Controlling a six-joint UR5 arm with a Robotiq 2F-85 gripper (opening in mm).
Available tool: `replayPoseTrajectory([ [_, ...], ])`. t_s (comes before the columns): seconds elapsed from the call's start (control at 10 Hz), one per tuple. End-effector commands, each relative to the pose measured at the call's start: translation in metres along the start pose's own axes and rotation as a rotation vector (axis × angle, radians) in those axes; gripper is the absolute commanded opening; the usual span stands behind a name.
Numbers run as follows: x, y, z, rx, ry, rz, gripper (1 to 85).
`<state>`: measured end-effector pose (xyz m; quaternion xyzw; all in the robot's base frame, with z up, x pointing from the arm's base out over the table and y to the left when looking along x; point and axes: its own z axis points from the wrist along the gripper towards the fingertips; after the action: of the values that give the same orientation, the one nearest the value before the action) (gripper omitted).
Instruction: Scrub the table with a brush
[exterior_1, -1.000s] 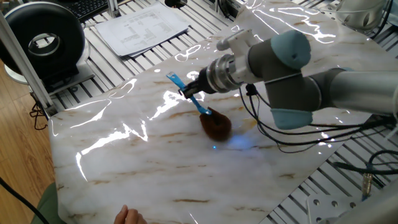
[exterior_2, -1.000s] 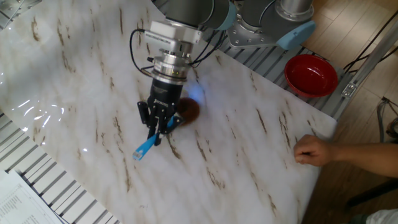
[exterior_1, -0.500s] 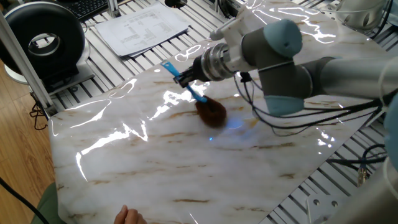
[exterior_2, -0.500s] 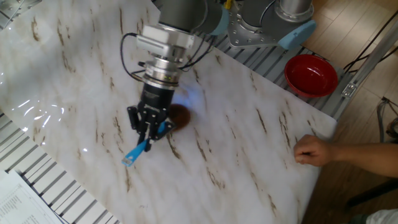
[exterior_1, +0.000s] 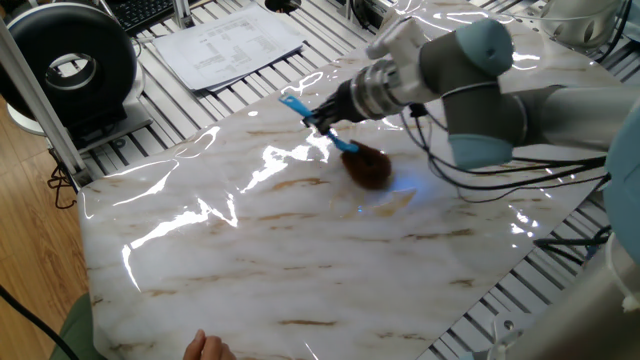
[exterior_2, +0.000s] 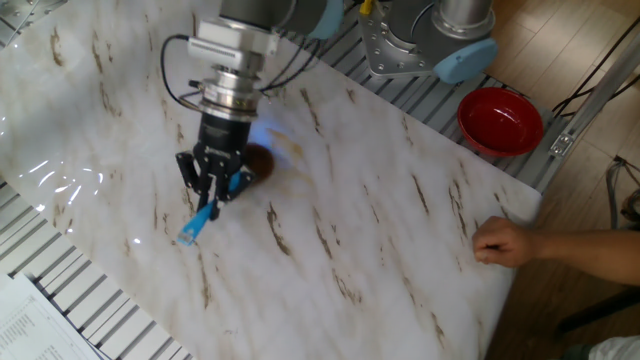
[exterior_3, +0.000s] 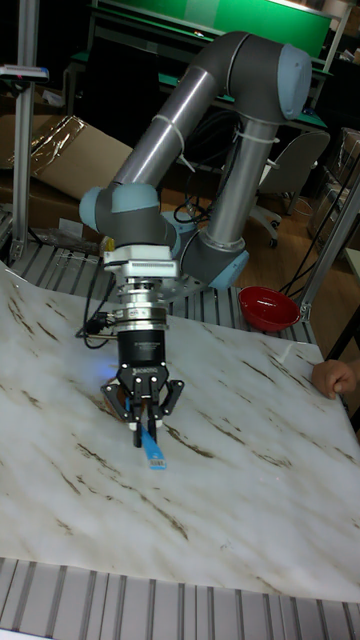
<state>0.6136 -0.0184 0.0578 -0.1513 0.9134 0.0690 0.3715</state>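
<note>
The surface (exterior_1: 200, 250) needs steady downward pressure with the brown head kept flat against it, I judge, swept across the stained veins. The arm (exterior_3: 190, 110) reaches down at a slant over the middle. Its tool (exterior_2: 210, 185) is clamped on the brush (exterior_1: 360, 163) by the blue handle.

arm angled low, gripper (exterior_2: 208, 192) clamped closed

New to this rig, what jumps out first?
The grey arm reaching down over the marble table, its claw shut on the blue handle of a brush whose brown head presses on the surface. Next, a red bowl off the table's edge and a person's hand on that edge.
</note>
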Motion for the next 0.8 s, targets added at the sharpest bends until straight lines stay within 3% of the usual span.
replayPoseTrajectory([
  [0.0,0.027,-0.024,-0.024,-0.004,0.025,-0.038,1.0],
  [0.4,0.05,-0.022,-0.04,-0.024,0.001,0.004,1.0],
  [0.7,0.05,-0.008,-0.045,-0.073,-0.018,0.132,1.0],
])
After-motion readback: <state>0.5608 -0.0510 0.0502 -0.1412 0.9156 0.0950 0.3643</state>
